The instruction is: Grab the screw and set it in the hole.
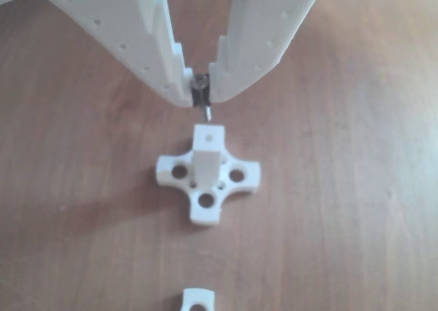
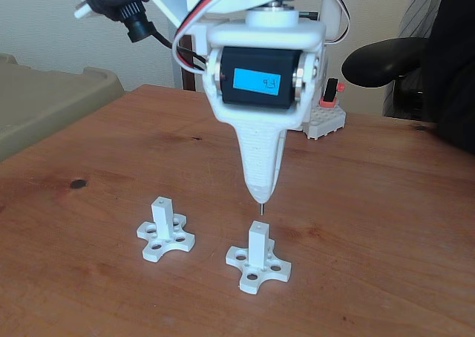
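Note:
In the other view my gripper (image 1: pixel 200 92) is shut on the thin screw (image 1: pixel 204 107), whose tip points down and hangs just behind and above a white post (image 1: pixel 207 153). The hole (image 1: pixel 209 137) shows as a tiny dot in the post's square end face. The post stands on a cross-shaped base (image 1: pixel 205 212) with round holes. In the fixed view my gripper (image 2: pixel 261 191) points straight down. There the screw (image 2: pixel 261 205) sticks out below it, a short gap above the right post (image 2: pixel 257 242). The hole is a tiny dot on the post's top there.
A second white post on a cross base (image 2: pixel 163 229) stands to the left, and its edge shows in the other view (image 1: pixel 198 300). A grey bin (image 2: pixel 44 99) sits at the far left. A white block with a red part (image 2: pixel 326 114) stands near the back edge of the wooden table, and a chair (image 2: pixel 386 59) is behind it.

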Action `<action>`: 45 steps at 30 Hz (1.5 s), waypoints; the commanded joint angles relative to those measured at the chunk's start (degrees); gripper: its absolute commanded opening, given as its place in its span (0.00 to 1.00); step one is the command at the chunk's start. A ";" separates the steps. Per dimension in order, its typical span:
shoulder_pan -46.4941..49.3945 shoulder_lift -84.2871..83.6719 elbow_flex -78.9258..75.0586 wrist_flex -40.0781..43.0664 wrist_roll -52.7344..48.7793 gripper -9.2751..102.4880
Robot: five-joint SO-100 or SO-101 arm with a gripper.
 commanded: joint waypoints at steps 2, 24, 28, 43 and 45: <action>0.53 2.29 -0.53 -1.49 -0.18 0.04; 0.79 1.41 0.00 -1.85 -0.26 0.04; 0.70 1.41 0.00 -1.85 -0.26 0.04; 0.44 0.44 0.00 -2.55 -0.18 0.04; 0.44 0.35 0.09 -2.72 -0.18 0.04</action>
